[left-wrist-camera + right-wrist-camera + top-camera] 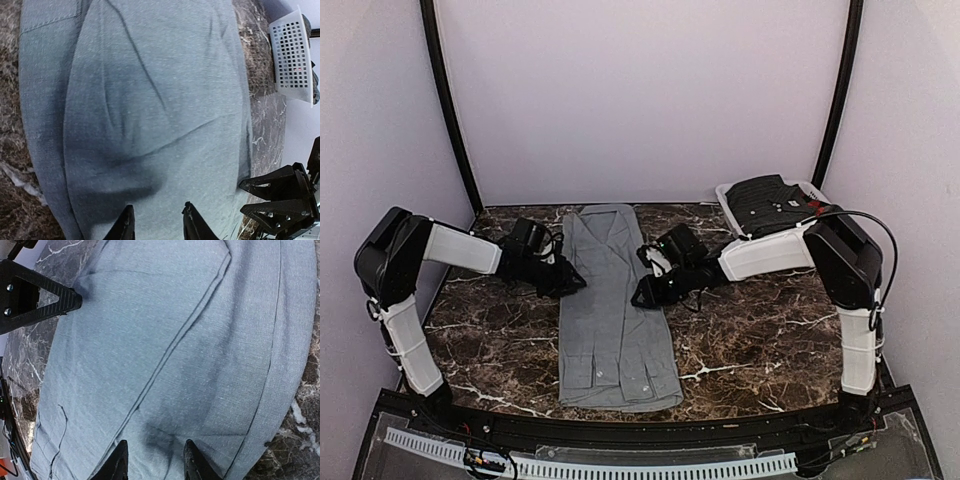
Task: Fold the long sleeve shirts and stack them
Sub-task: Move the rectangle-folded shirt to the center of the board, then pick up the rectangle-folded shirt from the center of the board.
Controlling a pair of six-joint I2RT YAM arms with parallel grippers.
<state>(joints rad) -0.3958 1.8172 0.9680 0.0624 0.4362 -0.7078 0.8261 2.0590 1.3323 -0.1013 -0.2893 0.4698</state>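
Grey woven shirt (615, 310) found folded into long creased strip on marbled table (760, 330). Left end effector (159, 225) and right end effector (155, 462) seen part-spread at cloth; grip could not be told.

Shirt (615, 310), table centre, 12-to-6: grey woven cloth, matt, fine grain, soft creases, stitched seams.
Table (760, 340): dark marble-look top, white veining, smooth, faint sheen.
Basket (812, 190) at 1 o'clock: white plastic, perforated grid, slight gloss; dark ribbed cloth (768, 203) inside.
Left gripper (159, 227), right gripper (154, 462): black matt plastic fingers, fine-textured.
Arm shells (460, 248): smooth white plastic.
Walls (640, 90): pale, matt.
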